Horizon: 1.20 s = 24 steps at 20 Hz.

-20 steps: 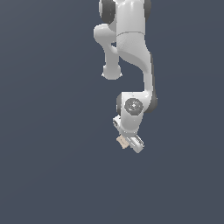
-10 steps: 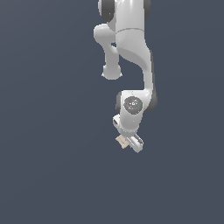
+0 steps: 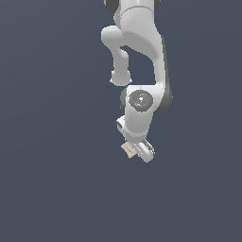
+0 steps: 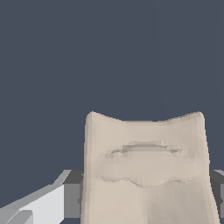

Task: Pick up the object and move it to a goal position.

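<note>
Beige block (image 3: pixel 127 150), the object of the task, sits at the tip of the hand (image 3: pixel 138 150), poking out on the exterior view's left of the white fingers. The wrist view shows it filling the space right before the camera (image 4: pixel 144 168), with a finger (image 4: pixel 39 203) close on each side of it, so the hand appears closed on it. Compared with a second ago, the arm has clearly moved and the block has shifted a little. Judged from that, carrying toward the goal has hardly begun; no goal marker shows.
</note>
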### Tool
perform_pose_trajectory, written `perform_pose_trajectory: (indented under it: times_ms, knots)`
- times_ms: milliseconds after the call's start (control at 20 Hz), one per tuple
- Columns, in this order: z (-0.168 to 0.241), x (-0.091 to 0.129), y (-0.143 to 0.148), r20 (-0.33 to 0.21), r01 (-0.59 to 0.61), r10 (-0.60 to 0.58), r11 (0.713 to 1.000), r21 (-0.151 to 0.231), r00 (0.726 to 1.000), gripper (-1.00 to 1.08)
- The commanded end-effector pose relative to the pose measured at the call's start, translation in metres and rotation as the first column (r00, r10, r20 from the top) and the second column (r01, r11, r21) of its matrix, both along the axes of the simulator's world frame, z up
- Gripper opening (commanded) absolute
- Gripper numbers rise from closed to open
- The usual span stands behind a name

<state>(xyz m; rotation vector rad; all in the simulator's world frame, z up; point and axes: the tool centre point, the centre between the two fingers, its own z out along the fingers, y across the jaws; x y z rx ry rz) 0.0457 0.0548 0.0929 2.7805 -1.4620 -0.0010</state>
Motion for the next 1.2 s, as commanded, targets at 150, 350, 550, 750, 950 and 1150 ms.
perform_pose_trajectory:
  times_ms: [150,350,550,750,950,1150]
  knots:
    - [0.058,0.012,-0.017,0.001,0.001,-0.001,1.000,0.000,1.000,-1.00]
    - [0.102,0.022,-0.031,0.001,0.001,-0.001,1.000,-0.001,1.000,-1.00]
    - [0.144,0.031,-0.043,0.001,0.001,-0.001,1.000,-0.001,1.000,-1.00]
    - [0.183,0.041,-0.054,0.001,0.001,-0.001,1.000,-0.001,1.000,-1.00]
    - [0.215,0.049,-0.064,0.001,0.000,0.000,1.000,-0.001,1.000,-1.00]
    - [0.242,0.056,-0.071,0.001,0.000,0.000,1.000,-0.001,1.000,-1.00]
